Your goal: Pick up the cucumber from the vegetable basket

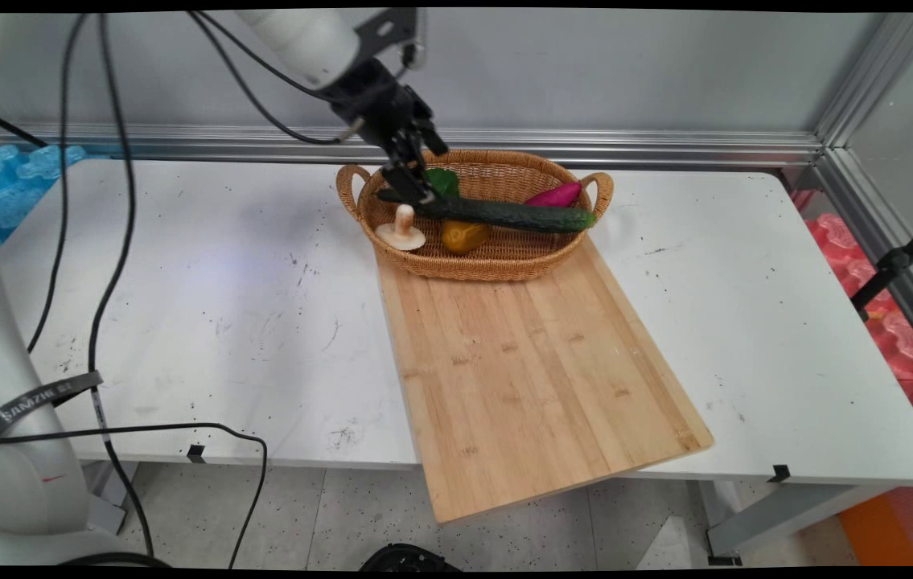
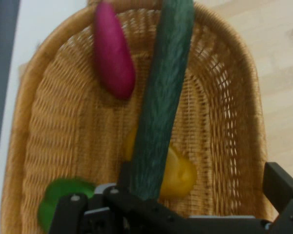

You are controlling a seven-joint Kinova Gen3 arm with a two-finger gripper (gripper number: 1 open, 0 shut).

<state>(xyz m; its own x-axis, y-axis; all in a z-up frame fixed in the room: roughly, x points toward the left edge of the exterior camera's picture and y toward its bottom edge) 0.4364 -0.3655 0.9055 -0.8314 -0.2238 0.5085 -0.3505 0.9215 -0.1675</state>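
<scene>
Gripper open above one end of long dark-green cucumber, lying in basket. Beneath: pepper, mushroom, magenta vegetable. Bare board in front.

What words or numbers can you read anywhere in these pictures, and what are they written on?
There is only one piece of writing: grey lettering on a dark band around the arm's white link at the left edge, reading "SAMZHE". The basket, cucumber and cutting board carry no text.
</scene>
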